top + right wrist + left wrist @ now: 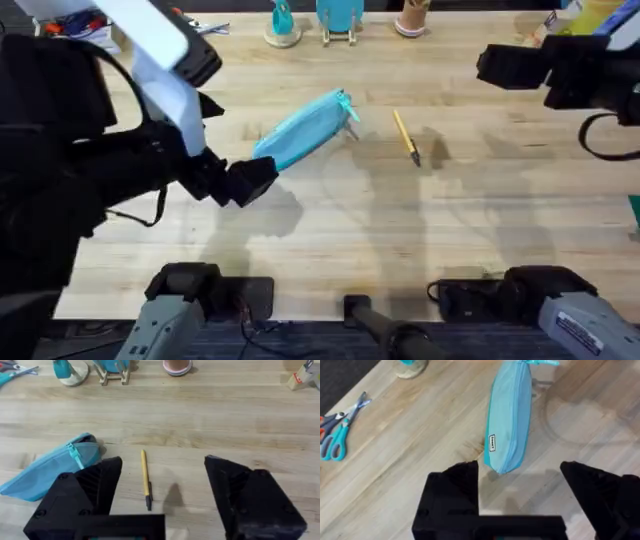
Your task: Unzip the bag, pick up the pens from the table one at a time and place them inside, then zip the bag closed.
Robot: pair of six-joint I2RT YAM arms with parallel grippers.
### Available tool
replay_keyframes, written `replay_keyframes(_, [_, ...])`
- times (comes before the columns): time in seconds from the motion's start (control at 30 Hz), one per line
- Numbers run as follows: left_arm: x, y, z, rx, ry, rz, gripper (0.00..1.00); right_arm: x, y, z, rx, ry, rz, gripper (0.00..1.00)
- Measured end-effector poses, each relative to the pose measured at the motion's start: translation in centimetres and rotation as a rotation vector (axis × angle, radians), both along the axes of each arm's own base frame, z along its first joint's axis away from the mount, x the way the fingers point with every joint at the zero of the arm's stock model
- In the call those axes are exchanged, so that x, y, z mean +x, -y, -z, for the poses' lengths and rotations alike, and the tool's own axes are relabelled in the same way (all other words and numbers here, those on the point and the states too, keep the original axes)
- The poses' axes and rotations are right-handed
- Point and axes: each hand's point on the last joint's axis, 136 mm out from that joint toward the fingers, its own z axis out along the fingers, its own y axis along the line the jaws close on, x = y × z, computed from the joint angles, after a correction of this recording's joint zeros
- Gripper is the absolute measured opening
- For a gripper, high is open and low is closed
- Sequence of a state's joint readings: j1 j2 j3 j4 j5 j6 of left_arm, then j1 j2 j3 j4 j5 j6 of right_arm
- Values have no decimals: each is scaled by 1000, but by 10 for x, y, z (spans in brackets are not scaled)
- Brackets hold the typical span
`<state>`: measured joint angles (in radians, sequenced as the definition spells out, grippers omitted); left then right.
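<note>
Light-blue fabric, long and narrow: the pencil pouch (pixel 303 132) lies slanted near the middle of the pale butcher-block table (pixel 330 250), its zipper running the length of the top and seemingly closed. The small pull (pixel 347 104) sits at the far end, toward two o'clock. A little white label (pixel 492 442) shows on the side near the end closest to my left pincer.

At three o'clock from the pouch, near but apart from it, lies a thin yellow-tan pen (pixel 406 137) with a dark tip pointing toward five o'clock. I can make out just this one pen.

My left pincer (pixel 520 472) hovers just off the pouch's near end, at about eight o'clock from it, released, the black fingers spread wider than the pouch and touching nothing. My right pincer (pixel 162 477) hangs high at three o'clock over the table, also released and empty, its fingers well away from the pen.

Teal-handled scissors (pixel 337 435) lie well off at ten o'clock, and stands and small pots line the far edge at twelve.

I judge this to be the opening step: the unzipping has not begun. Next I would need to pin the pouch's near end with the left pincer, then bring the right one to the pull and drag it along the zipper toward the left. The pull is small, so a slip is likely.
</note>
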<state>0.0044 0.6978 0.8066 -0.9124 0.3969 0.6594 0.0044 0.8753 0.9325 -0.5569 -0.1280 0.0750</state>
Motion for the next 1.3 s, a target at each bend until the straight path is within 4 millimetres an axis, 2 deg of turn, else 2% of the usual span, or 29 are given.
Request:
replay_keyframes(0.47, [25,1,57,-1,-138,12,996,0,0,0,0,0,0,996])
replay_keyframes(0.7, [39,8,76,-26,-149,52,996,0,0,0,0,0,0,996])
replay_keyframes(0.93, [41,12,107,-44,-232,77,995,0,0,0,0,0,0,996])
replay_keyframes(1.1, [47,14,116,-52,-249,83,996,0,0,0,0,0,0,996])
replay_keyframes(1.3, [49,15,118,-57,-248,88,996,0,0,0,0,0,0,996])
